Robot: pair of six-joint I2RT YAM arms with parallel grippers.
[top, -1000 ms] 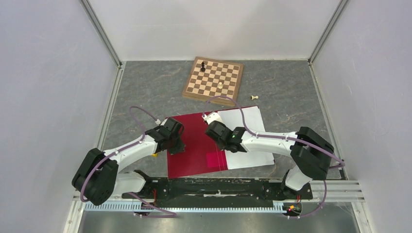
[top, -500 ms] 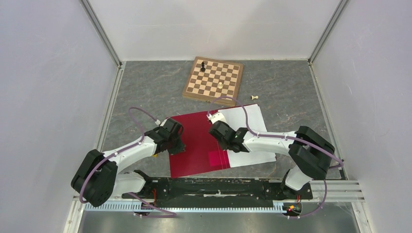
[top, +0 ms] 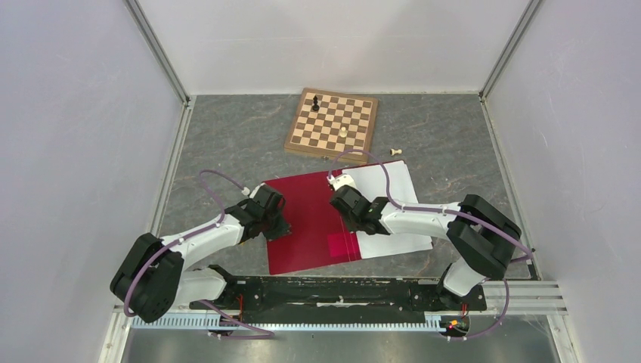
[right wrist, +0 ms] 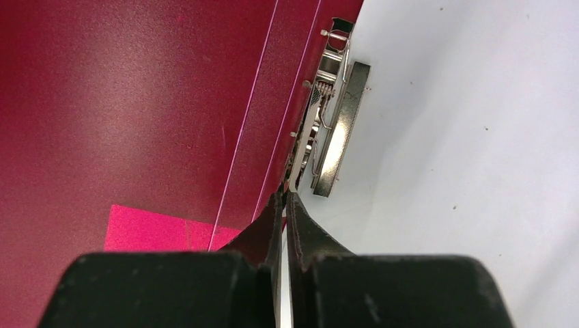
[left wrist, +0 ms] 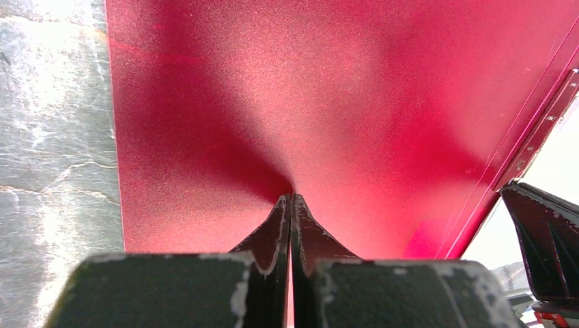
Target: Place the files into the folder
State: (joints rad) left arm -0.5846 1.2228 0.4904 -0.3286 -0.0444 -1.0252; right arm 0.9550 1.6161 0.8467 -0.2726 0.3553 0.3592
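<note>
The crimson folder (top: 306, 219) lies open on the table, with the white files (top: 389, 204) on its right half. My left gripper (top: 278, 227) is shut, and its tips press down on the left cover (left wrist: 307, 96), which dimples around them (left wrist: 291, 198). My right gripper (top: 342, 203) is shut at the spine. Its tips (right wrist: 285, 195) touch the near end of the metal clip (right wrist: 334, 130), between the red cover (right wrist: 136, 102) and the paper (right wrist: 464, 137). I cannot tell whether they pinch the clip. A pink patch (right wrist: 147, 229) sits on the cover.
A wooden chessboard (top: 332, 125) lies at the back with a black piece (top: 316, 103) and a white piece (top: 342, 132) on it. A loose white pawn (top: 395, 152) lies on the grey table just beyond the files. Walls enclose the left, right and back.
The folder and the sheets have slid a little to the right. Both grippers moved right with them and stayed shut.
</note>
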